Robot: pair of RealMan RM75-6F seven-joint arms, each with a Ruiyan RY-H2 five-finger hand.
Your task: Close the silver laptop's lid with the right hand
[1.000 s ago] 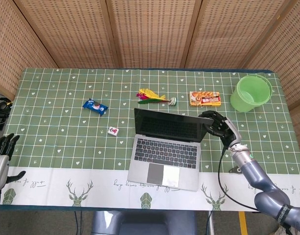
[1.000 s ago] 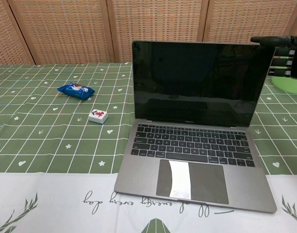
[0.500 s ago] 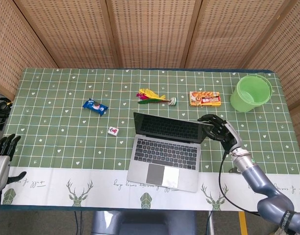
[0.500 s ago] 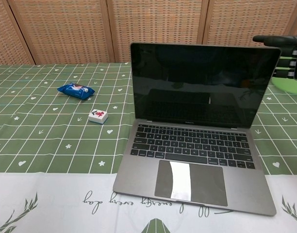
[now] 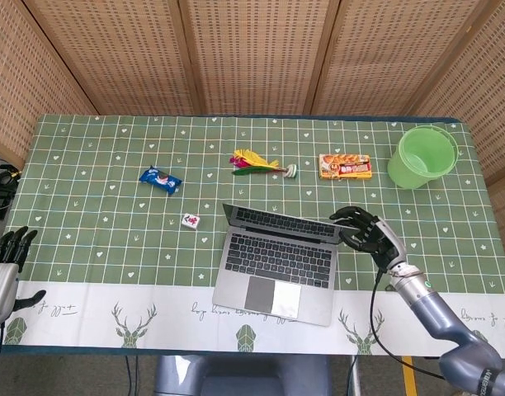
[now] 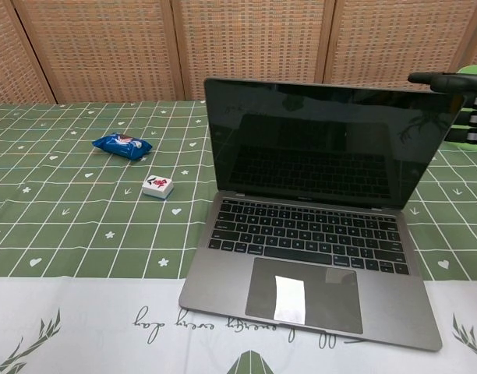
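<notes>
From the head view you got the whole layout: the laptop (image 5: 277, 262) sat near the front middle of the surface (image 5: 96, 165), lid tilted well forward over the keyboard, and the right hand (image 5: 370, 237) was up against the lid's top right corner, fingers (image 5: 349, 216) curled over the edge. Whether they actually pinched the lid or just pressed on it, I couldn't tell. The chest view was way less helpful on that — it only showed dark fingertips (image 6: 437, 79) poking over the top right corner of the lid, rest of the hand cut off by the screen and frame edge. What it did show better was the dark screen and keyboard up close.

The left hand (image 5: 2, 266) only showed in the head view, off the front left corner of the surface, holding nothing with fingers loosely apart.

Other stuff around: a blue packet (image 5: 160, 178) and a small white tile (image 5: 191, 220) left of the laptop — both in the chest view too. Behind the laptop were a feathered toy (image 5: 257, 162), a snack box (image 5: 345, 166) and a green bucket (image 5: 423, 156) at the far right, all well apart from the lid.
</notes>
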